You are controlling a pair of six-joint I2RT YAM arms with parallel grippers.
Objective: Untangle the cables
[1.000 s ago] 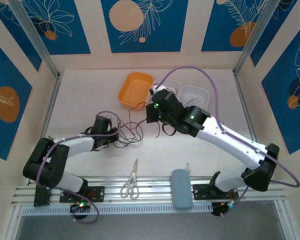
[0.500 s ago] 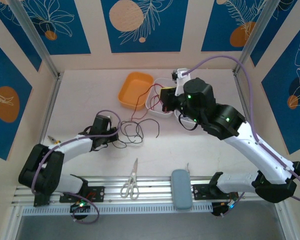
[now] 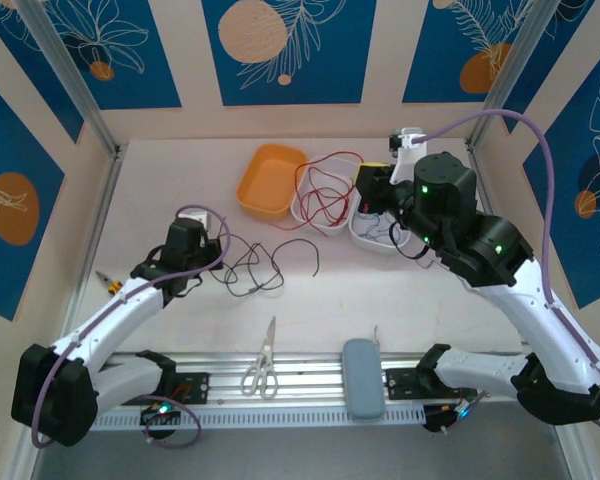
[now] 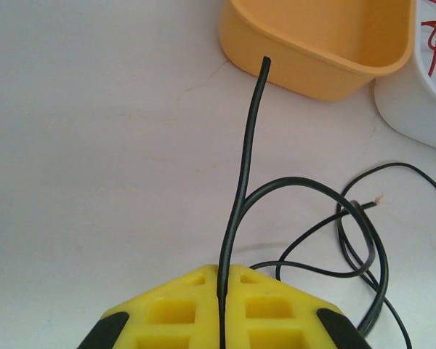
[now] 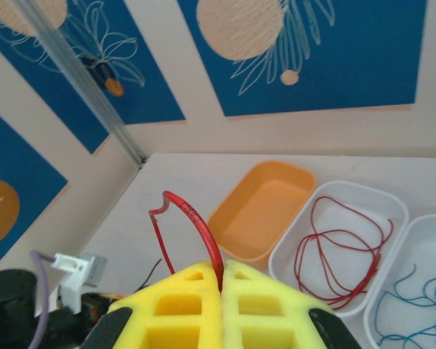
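My left gripper (image 4: 221, 270) is shut on a black cable (image 4: 251, 145), whose free end rises toward the orange tray (image 4: 320, 58). The rest of the black cable (image 3: 265, 265) lies in loose loops on the table, right of the left gripper (image 3: 212, 252). My right gripper (image 5: 221, 270) is shut on one end of a red cable (image 5: 192, 218). It hangs above the back of the table (image 3: 365, 190). The red cable (image 3: 320, 195) loops down into a white tray (image 3: 325, 228). Thin blue cables (image 5: 414, 298) lie in a second white tray (image 3: 380, 246).
The orange tray (image 3: 270, 180) stands empty at the back, left of the two white trays. Scissors (image 3: 262, 368) and a grey-blue case (image 3: 362, 392) lie by the near rail. A small yellow-handled tool (image 3: 105, 280) sits at the left edge.
The right gripper has swung right and back, carrying the red cable clear of the black one and over the white tray. The left gripper has risen with the black cable.
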